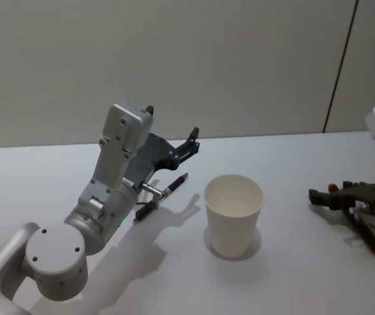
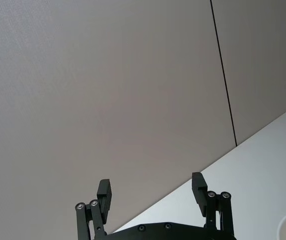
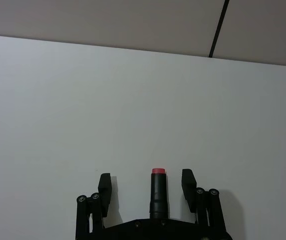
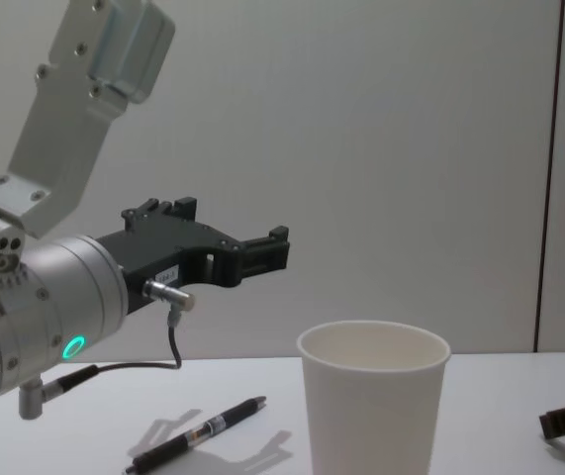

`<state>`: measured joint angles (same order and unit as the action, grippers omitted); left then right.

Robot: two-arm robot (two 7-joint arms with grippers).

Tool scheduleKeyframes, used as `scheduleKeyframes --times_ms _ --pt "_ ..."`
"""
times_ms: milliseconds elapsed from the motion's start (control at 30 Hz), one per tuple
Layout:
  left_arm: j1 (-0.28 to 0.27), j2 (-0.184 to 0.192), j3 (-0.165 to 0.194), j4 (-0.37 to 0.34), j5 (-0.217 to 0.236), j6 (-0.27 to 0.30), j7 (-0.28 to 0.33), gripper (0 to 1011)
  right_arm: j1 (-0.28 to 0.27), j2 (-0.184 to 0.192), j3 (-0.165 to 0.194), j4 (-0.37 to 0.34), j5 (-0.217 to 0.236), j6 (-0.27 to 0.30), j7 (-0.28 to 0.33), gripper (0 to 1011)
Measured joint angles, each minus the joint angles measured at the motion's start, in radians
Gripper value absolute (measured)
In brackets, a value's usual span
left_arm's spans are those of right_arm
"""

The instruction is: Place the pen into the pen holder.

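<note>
The left tool (image 2: pixel 151 182) hangs wide open and empty above a black pen (image 1: pixel 163 195) lying beside the paper cup (image 1: pixel 233 216). The right tool (image 3: pixel 146 176), open on the bench (image 1: pixel 56 170), straddles a red-tipped pen (image 3: pixel 158 195).

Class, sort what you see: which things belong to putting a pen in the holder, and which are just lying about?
Belongs to the job: pen holder; black pen; red-tipped pen; left gripper; right gripper.
Just there: table; wall.
</note>
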<state>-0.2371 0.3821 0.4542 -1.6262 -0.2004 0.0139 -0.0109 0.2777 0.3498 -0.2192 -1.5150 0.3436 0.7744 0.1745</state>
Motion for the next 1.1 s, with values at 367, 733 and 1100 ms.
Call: scheduleKeyframes --times_ms 367,733,1100 --pt "0.000 0.000 0.000 0.000 0.000 0.000 0.000 1000 0.001 -0.003 -0.002 0.004 -0.001 -0.001 0.000 815" --pt "0.000 0.000 0.000 0.000 0.000 0.000 0.000 1000 0.000 -0.003 -0.003 0.006 -0.001 -0.001 0.000 754" --pt "0.000 0.000 0.000 0.000 0.000 0.000 0.000 1000 0.000 -0.004 -0.003 0.007 0.000 -0.001 0.000 680"
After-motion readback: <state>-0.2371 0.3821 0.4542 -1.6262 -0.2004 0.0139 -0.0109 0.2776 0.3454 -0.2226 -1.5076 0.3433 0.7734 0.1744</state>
